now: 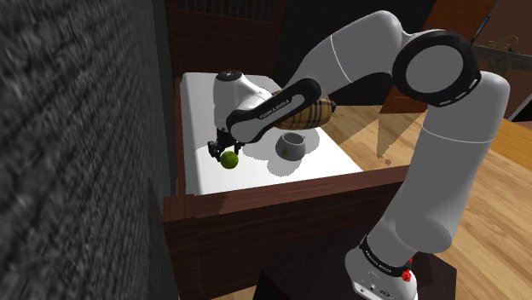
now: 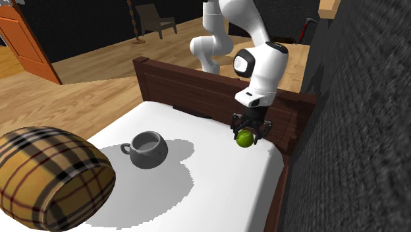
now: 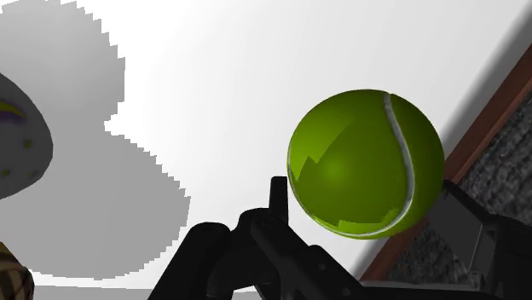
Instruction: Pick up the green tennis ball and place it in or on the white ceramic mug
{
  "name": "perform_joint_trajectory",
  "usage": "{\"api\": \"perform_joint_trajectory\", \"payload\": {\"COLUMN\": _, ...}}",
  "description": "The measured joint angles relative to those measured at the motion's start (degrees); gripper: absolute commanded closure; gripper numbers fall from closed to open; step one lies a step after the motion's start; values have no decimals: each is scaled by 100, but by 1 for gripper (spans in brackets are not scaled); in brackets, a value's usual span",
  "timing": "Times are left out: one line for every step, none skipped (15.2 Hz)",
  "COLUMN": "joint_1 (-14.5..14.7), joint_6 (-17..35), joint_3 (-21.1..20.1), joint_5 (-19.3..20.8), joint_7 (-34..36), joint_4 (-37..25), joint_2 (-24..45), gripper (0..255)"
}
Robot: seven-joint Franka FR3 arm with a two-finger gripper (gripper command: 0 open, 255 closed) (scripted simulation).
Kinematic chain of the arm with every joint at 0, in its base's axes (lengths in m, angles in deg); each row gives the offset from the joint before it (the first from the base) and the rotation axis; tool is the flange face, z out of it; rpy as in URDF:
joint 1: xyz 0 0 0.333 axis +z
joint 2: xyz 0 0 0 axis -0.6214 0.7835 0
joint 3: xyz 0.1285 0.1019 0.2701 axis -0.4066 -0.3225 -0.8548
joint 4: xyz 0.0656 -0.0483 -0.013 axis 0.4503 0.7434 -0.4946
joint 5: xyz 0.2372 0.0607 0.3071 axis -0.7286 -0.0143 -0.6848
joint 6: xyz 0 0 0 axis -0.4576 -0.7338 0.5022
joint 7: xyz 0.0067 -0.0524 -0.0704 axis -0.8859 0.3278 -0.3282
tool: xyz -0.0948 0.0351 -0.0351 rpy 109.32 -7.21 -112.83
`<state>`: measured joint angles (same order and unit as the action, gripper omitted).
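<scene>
A green tennis ball (image 1: 229, 159) (image 2: 245, 138) (image 3: 365, 162) sits between the two black fingers of my gripper (image 1: 224, 152) (image 2: 249, 130) (image 3: 368, 209), which is shut on it. The ball hangs just over the white surface (image 1: 256, 175) (image 2: 217, 191), close to the corner by the dark wall. A greyish-white mug (image 1: 292, 146) (image 2: 149, 149) stands upright on the same surface with its opening upward. It is apart from the ball, to the shoulder view's right and the second exterior view's left.
A tan plaid barrel (image 1: 313, 112) (image 2: 49, 178) lies beyond the mug. A dark wooden frame (image 1: 281, 204) (image 2: 197, 86) borders the white surface. A dark textured wall (image 1: 77, 153) (image 2: 356, 132) rises right beside the gripper.
</scene>
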<state>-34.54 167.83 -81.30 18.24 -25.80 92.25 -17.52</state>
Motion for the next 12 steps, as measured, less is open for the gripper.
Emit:
{"api": "perform_joint_trajectory", "payload": {"joint_1": -3, "joint_6": -76, "joint_3": -11, "joint_5": -33, "joint_7": -32, "joint_4": -38, "joint_2": -43, "gripper": 255}}
{"api": "perform_joint_trajectory", "payload": {"joint_1": -3, "joint_6": -130, "joint_3": -21, "joint_5": -57, "joint_7": -49, "joint_4": -44, "joint_2": -91, "gripper": 255}}
{"api": "perform_joint_trajectory", "payload": {"joint_1": -3, "joint_6": -199, "joint_3": -32, "joint_5": -86, "joint_7": -73, "joint_4": -72, "joint_2": -135, "gripper": 255}}
{"api": "perform_joint_trajectory", "payload": {"joint_1": -9, "joint_6": -262, "joint_3": -41, "joint_5": -119, "joint_7": -106, "joint_4": -76, "joint_2": -198, "gripper": 255}}
{"api": "perform_joint_trajectory", "payload": {"joint_1": -16, "joint_6": -326, "joint_3": -47, "joint_5": -147, "joint_7": -140, "joint_4": -98, "joint_2": -245, "gripper": 255}}
{"api": "perform_joint_trajectory", "payload": {"joint_1": -18, "joint_6": -394, "joint_3": -54, "joint_5": -174, "joint_7": -166, "joint_4": -125, "joint_2": -288, "gripper": 255}}
{"api": "perform_joint_trajectory", "payload": {"joint_1": -24, "joint_6": -462, "joint_3": -58, "joint_5": -199, "joint_7": -201, "joint_4": -176, "joint_2": -311, "gripper": 255}}
{"api": "perform_joint_trajectory", "payload": {"joint_1": -23, "joint_6": -536, "joint_3": -65, "joint_5": -223, "joint_7": -224, "joint_4": -222, "joint_2": -340, "gripper": 255}}
{"api": "perform_joint_trajectory", "payload": {"joint_1": -26, "joint_6": -594, "joint_3": -71, "joint_5": -249, "joint_7": -249, "joint_4": -233, "joint_2": -391, "gripper": 255}}
{"api": "perform_joint_trajectory", "payload": {"joint_1": -27, "joint_6": -660, "joint_3": -78, "joint_5": -274, "joint_7": -274, "joint_4": -258, "joint_2": -435, "gripper": 255}}
{"api": "perform_joint_trajectory", "payload": {"joint_1": -28, "joint_6": -713, "joint_3": -81, "joint_5": -290, "joint_7": -294, "joint_4": -292, "joint_2": -457, "gripper": 255}}
{"api": "perform_joint_trajectory", "payload": {"joint_1": -70, "joint_6": -726, "joint_3": -61, "joint_5": -321, "joint_7": -376, "joint_4": -257, "joint_2": -521, "gripper": 255}}
